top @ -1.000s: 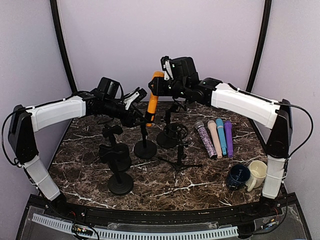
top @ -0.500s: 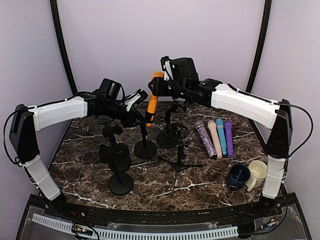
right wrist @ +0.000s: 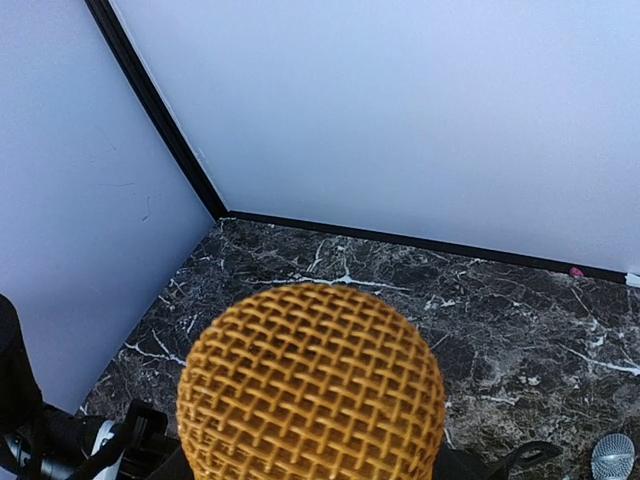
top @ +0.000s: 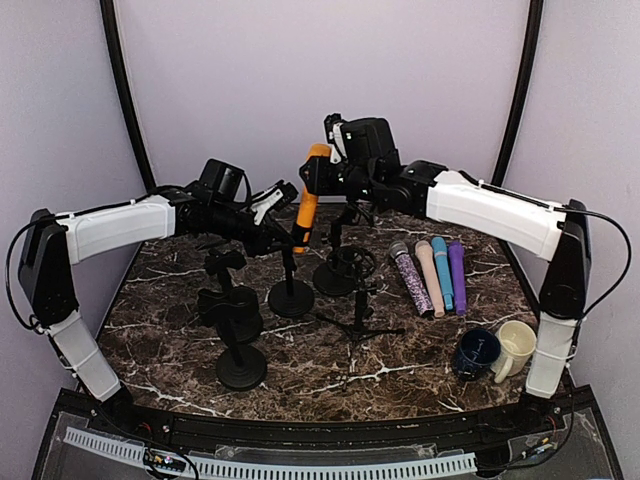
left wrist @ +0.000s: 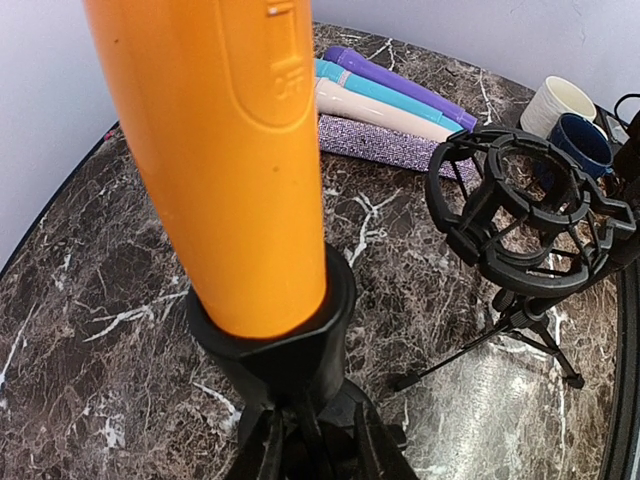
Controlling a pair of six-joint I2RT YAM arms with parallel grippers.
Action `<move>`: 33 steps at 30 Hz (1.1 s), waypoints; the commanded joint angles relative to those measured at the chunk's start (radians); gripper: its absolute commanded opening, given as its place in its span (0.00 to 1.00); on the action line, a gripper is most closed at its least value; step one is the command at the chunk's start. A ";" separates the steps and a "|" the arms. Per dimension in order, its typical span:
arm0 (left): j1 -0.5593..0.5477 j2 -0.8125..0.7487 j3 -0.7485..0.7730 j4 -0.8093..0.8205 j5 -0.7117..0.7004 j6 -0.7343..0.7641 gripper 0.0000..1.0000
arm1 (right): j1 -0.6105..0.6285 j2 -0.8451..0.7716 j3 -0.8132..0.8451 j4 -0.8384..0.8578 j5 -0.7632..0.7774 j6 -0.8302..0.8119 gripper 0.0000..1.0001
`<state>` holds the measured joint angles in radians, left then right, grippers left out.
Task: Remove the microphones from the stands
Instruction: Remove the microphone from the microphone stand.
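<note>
Black with white trim, the left tool (top: 272, 232) sits against the upper stem of the black round-based stand (top: 291, 298) on the dark marble desk (top: 400, 360); whether its jaws are closed I cannot tell. Just right, the orange handheld microphone (top: 306, 210) stands upright, its lower end seated in the stand's clip. The right tool (top: 322, 172) is clamped on the microphone's upper body.

Orange mic (top: 308, 200), head in woven grid mesh, same orange-gold. Stand (top: 290, 298) all black. Tabletop (top: 170, 330) dk brown marble w/ white veins. Right side, L to R: grey speckled mic (top: 411, 278), peach mic (top: 430, 276), lt blue mic (top: 442, 270), purple mic (top: 457, 272). Near right: navy mug (top: 475, 352), cream mug (top: 516, 345).
</note>
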<state>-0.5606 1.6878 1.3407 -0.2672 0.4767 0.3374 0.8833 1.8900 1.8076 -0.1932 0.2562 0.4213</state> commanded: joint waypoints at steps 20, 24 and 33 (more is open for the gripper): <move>-0.023 -0.001 -0.048 -0.031 -0.077 0.029 0.00 | -0.032 -0.252 -0.260 0.287 -0.263 -0.087 0.00; -0.024 0.005 -0.048 -0.033 -0.081 0.032 0.00 | -0.040 -0.267 -0.270 0.306 -0.268 -0.072 0.00; -0.025 0.017 -0.048 -0.036 -0.078 0.032 0.00 | -0.055 -0.292 -0.223 0.208 -0.044 0.009 0.00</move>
<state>-0.5953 1.6871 1.3266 -0.2214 0.4500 0.3695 0.8360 1.6947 1.5307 -0.0532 0.1043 0.3653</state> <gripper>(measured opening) 0.216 0.454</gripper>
